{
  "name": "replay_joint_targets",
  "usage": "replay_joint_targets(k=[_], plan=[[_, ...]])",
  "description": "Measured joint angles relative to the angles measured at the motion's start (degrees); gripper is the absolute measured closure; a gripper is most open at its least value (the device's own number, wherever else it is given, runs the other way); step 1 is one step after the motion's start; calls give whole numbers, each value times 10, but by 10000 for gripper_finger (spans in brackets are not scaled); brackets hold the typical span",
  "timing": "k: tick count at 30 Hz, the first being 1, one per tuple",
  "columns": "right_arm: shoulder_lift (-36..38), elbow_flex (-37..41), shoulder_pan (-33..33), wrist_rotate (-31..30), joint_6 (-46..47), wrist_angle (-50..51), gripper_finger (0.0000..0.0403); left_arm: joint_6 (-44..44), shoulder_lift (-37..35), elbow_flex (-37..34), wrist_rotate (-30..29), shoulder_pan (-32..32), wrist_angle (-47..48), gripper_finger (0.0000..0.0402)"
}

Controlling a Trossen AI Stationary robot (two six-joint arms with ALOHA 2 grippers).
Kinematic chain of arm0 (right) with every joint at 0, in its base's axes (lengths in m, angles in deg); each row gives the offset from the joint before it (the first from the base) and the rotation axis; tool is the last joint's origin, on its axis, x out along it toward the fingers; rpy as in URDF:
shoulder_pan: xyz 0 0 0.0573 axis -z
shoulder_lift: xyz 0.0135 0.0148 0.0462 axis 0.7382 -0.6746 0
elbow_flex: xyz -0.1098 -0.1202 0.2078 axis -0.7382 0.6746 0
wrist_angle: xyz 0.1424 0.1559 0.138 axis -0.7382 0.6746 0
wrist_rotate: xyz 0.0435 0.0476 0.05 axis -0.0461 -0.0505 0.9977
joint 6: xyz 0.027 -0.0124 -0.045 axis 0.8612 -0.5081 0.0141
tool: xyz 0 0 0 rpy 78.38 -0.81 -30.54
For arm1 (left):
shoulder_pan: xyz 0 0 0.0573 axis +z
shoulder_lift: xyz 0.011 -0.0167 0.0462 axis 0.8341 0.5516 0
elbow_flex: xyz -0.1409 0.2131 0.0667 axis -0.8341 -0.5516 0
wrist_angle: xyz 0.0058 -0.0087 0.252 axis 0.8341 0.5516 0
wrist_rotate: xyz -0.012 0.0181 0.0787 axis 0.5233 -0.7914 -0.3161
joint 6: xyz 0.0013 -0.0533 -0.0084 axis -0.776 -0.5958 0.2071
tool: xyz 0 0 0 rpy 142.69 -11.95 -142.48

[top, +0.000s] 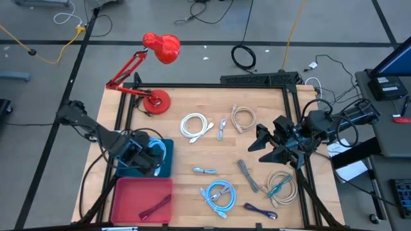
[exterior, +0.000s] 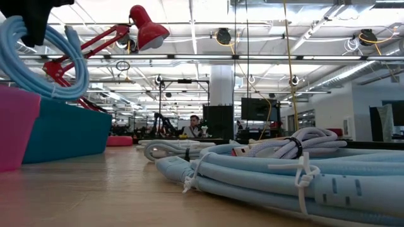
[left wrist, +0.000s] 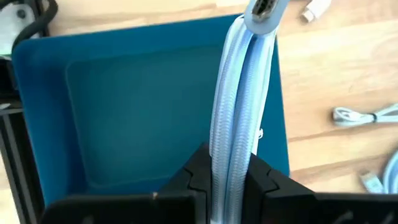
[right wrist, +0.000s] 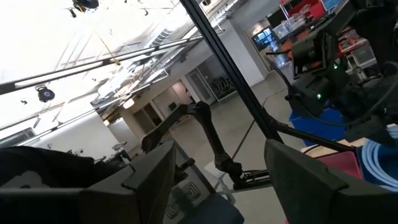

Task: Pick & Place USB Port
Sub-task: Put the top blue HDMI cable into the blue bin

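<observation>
My left gripper (top: pixel 146 155) hangs over the blue tray (top: pixel 166 168) at the table's left side, shut on a coiled light blue USB cable (left wrist: pixel 235 93). In the low view the coil (exterior: pixel 39 60) is in the air, higher than the blue tray (exterior: pixel 66 133). The cable's plug (left wrist: pixel 263 10) points away from the fingers. My right gripper (top: pixel 262 144) is open above the table's right part, with nothing between its fingers (right wrist: pixel 152 177), and it is tipped upward toward the room. My left gripper pinches the bundled strands of the light blue coil (left wrist: pixel 227 163) between its two fingers, which come from above. The coil's loops run on past the fingers over the tray floor. The coil is lifted clear and hangs from the gripper (exterior: pixel 38 16).
A red tray (top: pixel 128 196) holding a dark cable (top: pixel 157 206) lies near the blue one. Loose on the table are a white coil (top: pixel 196 125), a beige coil (top: pixel 243 119), another light blue coil (top: pixel 218 194), a beige-green coil (top: pixel 280 186) and small cables. A red lamp (top: pixel 154 101) stands far left.
</observation>
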Motion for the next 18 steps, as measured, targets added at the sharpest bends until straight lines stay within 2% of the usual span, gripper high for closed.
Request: replay_joint_targets(k=[9,18], plan=[[0,0,0,0,5,0,165,20,18,0,-9,23,-13,366],[0,0,0,2,11,0,165,30,52,0,16,25,-30,366]])
